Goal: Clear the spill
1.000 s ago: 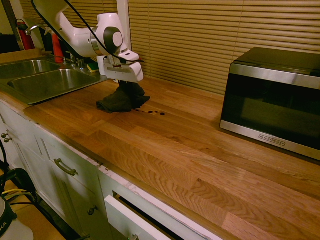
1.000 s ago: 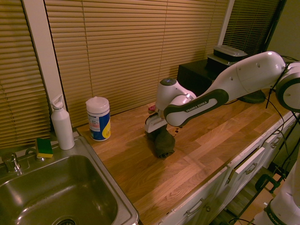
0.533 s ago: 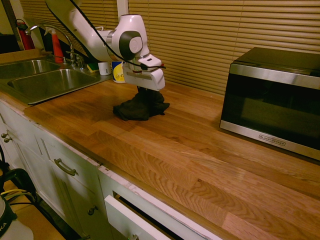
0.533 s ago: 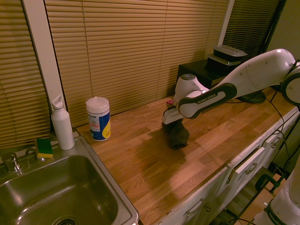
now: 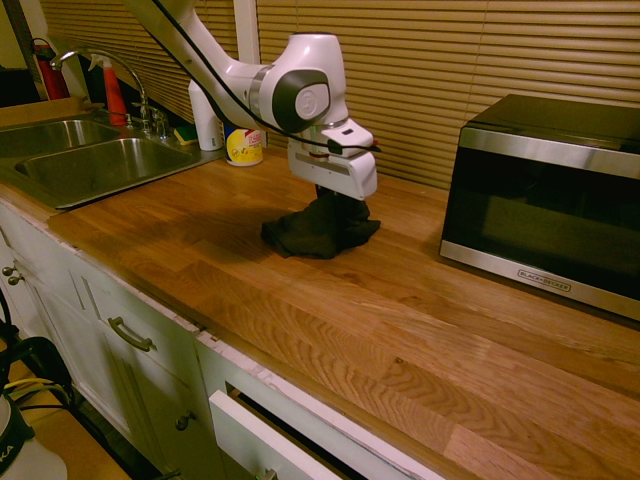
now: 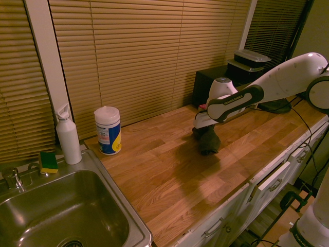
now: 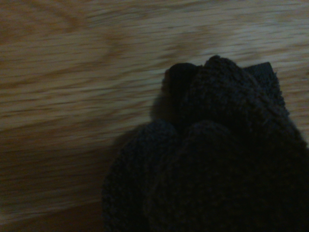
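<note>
A large dark cloth [image 5: 315,230] lies bunched on the wooden countertop [image 5: 400,320], its top pulled up into my gripper [image 5: 336,196]. The gripper stands straight over the cloth and is shut on it, pressing it against the wood. From the other side, the cloth [image 6: 209,141] hangs under the gripper [image 6: 204,129]. The wrist view is filled by the cloth [image 7: 217,159] on bare wood. No dark droplets of the spill show in any view; the wood around the cloth looks bare.
A black and steel microwave [image 5: 545,195] stands to the right of the cloth. A steel sink [image 5: 90,160] is at the far left. A wipes canister [image 6: 108,130], a white bottle [image 6: 68,136] and a sponge [image 6: 49,162] stand by the sink.
The gripper has dragged the cloth along the counter toward the microwave, across the spot where the row of dark droplets lay. The droplets no longer show.
</note>
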{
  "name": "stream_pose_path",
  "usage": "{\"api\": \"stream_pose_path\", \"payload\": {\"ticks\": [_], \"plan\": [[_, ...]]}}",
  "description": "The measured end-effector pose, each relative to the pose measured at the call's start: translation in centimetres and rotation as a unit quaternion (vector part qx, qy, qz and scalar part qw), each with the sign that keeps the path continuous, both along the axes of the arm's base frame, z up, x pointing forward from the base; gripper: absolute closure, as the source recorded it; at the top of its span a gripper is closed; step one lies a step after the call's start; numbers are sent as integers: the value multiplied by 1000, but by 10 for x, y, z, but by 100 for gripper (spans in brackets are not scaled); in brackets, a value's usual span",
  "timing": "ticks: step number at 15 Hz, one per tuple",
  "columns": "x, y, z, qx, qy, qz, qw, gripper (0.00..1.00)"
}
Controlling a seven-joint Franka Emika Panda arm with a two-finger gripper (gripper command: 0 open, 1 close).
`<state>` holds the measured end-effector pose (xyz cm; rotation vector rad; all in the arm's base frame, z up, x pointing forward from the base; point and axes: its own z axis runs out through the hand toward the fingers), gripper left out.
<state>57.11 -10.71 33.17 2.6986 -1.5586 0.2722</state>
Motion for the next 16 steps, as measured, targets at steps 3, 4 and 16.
{"api": "stream_pose_path", "payload": {"ticks": [3,4,16], "plan": [[-8,-37,0,9,-2,-15,1000,100],[-9,-42,0,12,-2,-17,1000,100],[-5,61,0,6,3,47,999,100]]}}
